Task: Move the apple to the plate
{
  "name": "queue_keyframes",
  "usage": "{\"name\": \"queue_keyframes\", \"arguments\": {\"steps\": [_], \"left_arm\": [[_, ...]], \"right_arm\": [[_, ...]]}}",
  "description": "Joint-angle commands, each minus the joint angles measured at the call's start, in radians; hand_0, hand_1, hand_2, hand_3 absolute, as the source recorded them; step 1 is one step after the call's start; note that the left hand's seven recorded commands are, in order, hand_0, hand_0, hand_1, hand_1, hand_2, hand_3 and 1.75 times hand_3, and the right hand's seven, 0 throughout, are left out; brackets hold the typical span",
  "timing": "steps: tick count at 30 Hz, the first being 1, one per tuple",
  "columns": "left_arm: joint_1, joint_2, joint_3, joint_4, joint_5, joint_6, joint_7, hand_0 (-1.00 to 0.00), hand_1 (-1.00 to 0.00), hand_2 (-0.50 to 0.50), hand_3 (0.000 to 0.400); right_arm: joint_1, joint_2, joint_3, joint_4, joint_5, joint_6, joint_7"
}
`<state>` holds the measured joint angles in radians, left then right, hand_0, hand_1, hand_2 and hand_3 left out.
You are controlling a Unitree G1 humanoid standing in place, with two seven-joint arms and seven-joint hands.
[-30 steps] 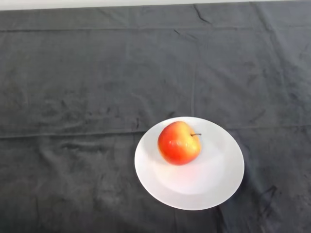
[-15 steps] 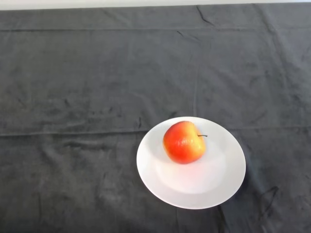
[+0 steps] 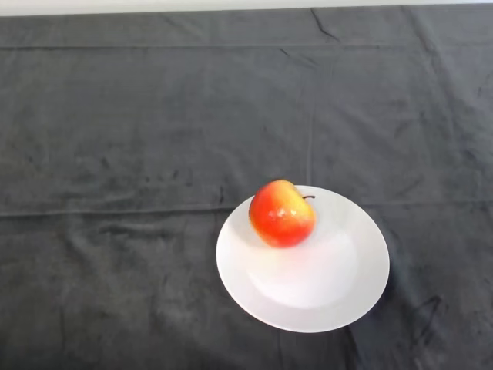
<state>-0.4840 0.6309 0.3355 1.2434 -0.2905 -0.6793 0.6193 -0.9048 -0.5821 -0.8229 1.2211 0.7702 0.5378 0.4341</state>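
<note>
Dark cloth point(image 3: 139, 139) covers table, creased, one fold line running across its middle. Red-yellow apple point(image 3: 282, 213) sits on white plate point(image 3: 308, 297), on plate's far-left part near rim, stem pointing right. Plate lies right of centre, close to table's near edge. Rest of plate surface bare white. Light strip shows along table's far edge.
</note>
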Motion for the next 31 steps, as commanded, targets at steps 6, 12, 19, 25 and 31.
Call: {"name": "queue_keyframes", "arguments": {"steps": [6, 12, 19, 25, 31], "left_arm": [[0.014, 0.051, 0.029, -0.026, 0.021, -0.03, 0.013, 0.0, 0.0, 0.0, 0.0], [0.01, 0.051, 0.04, -0.029, 0.026, -0.033, 0.011, 0.0, 0.0, 0.0, 0.0], [0.002, 0.055, 0.046, -0.031, 0.039, -0.034, 0.011, 0.0, 0.0, 0.0, 0.0], [0.003, 0.056, 0.05, -0.034, 0.051, -0.04, 0.01, 0.0, 0.0, 0.0, 0.0], [0.003, 0.051, 0.052, -0.035, 0.063, -0.044, 0.011, 0.0, 0.0, 0.0, 0.0]], "right_arm": [[0.032, -0.018, -0.0054, 0.012, 0.0083, -0.007, 0.0022], [0.032, -0.018, -0.0055, 0.012, 0.0083, -0.007, 0.0023], [0.032, -0.018, -0.0055, 0.012, 0.0082, -0.007, 0.0023], [0.032, -0.018, -0.0055, 0.012, 0.0082, -0.007, 0.0023], [0.032, -0.018, -0.0055, 0.012, 0.0082, -0.007, 0.0023]]}}
